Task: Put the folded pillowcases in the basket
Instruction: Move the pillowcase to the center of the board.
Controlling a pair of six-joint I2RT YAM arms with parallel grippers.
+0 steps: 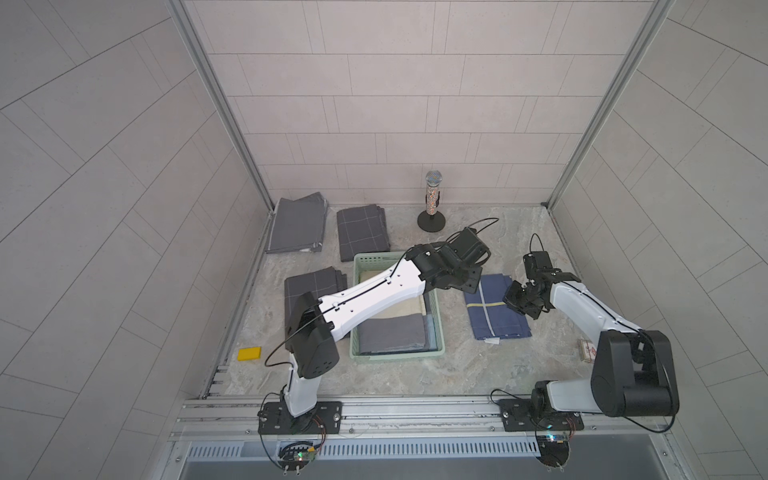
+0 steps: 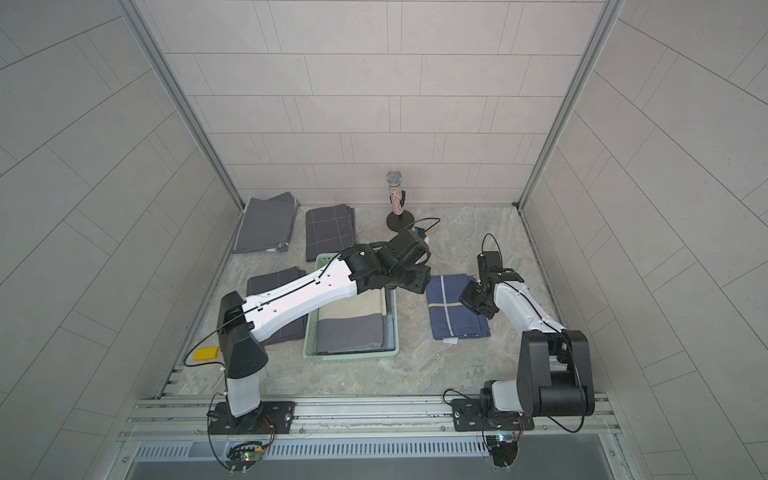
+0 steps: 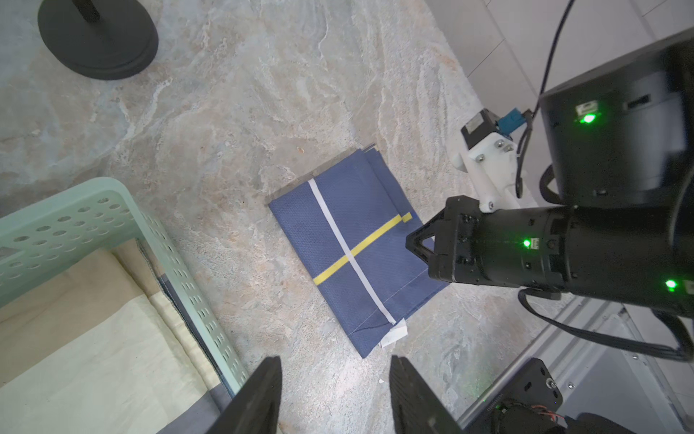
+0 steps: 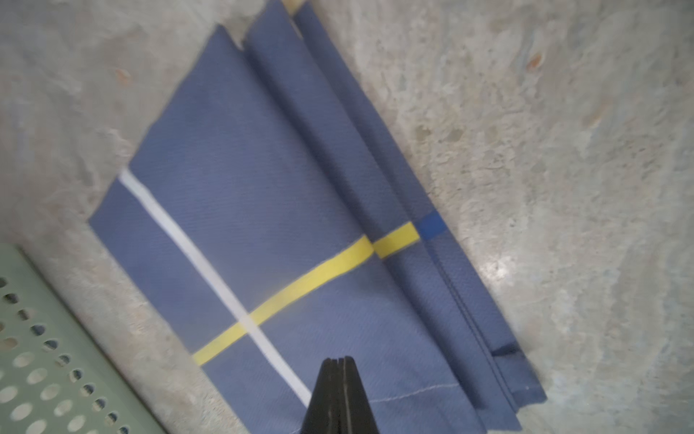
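Pillowcase (image 1: 496,309), blue with one white line and one yellow line, lies folded flat on the table (image 1: 415,376). It is just beside the basket (image 1: 397,356), not in it yet. The basket already has a cream cloth (image 1: 411,309) and a grey cloth (image 1: 392,334) inside.

From where I stand, the right claw (image 4: 340,363) is shut tight with nothing in it. Its tip hangs over one side of the pillowcase, and I cannot tell if it touches. The left claw (image 3: 334,398) is about half open and empty. It is up over the gap between the basket and the pillowcase.

Here is what I think could go wrong:

- **Fold comes apart:** if a claw pinches only the top layer, the rest could hang down and the neat fold would open.
- **Nothing gets picked up:** a shut claw cannot grab, so the right one could only push the cloth and bunch it up.
- **Arms bump:** both arms reach toward the same small spot, so they could knock into each other.
- **Basket gets hit:** the left claw is close to the basket wall and could hit it or shove it on the way down.
- **Cloth catches:** if it is carried too low, it could snag on the rim and end up half in, half out.
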